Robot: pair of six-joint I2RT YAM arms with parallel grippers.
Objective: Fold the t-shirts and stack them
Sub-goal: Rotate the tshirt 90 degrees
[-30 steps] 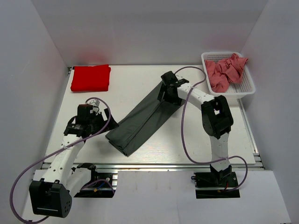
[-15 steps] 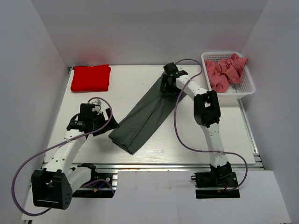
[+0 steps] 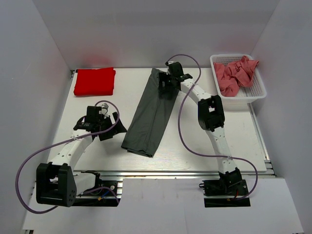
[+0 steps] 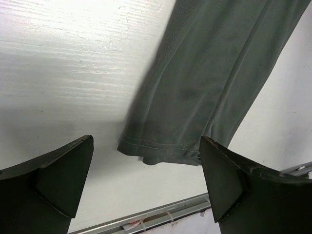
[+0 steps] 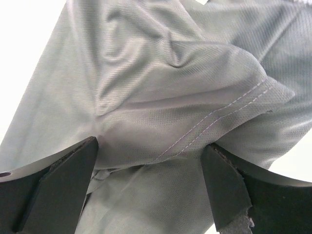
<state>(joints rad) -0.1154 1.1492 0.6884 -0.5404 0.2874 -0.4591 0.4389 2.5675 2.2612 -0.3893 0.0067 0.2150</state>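
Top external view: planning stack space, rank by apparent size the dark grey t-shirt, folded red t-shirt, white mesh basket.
1. Dark grey t-shirt and white mesh basket: too close to rank.
2. Folded red t-shirt: smallest.

Overhead camera looks down; wrist cameras closely share grey t-shirt (image 3: 151, 114).

We see the dark grey t-shirt (image 5: 146, 87) as a thin, fine-meshed knit cloth, matt, with paler stitching along its hem. The red t-shirt (image 3: 94, 81) and the pink t-shirts (image 3: 234, 75) also look like soft matt cloth. The basket (image 3: 248, 98) is white plastic mesh. The table (image 4: 63, 63) is white and faintly ribbed, like painted wood grain, with a little sheen. Its front rail (image 3: 195, 171) looks like bare metal. The fingers (image 4: 58, 180) of the left gripper (image 4: 146, 141) and the right gripper (image 5: 150, 144) are matt black, seemingly plastic.
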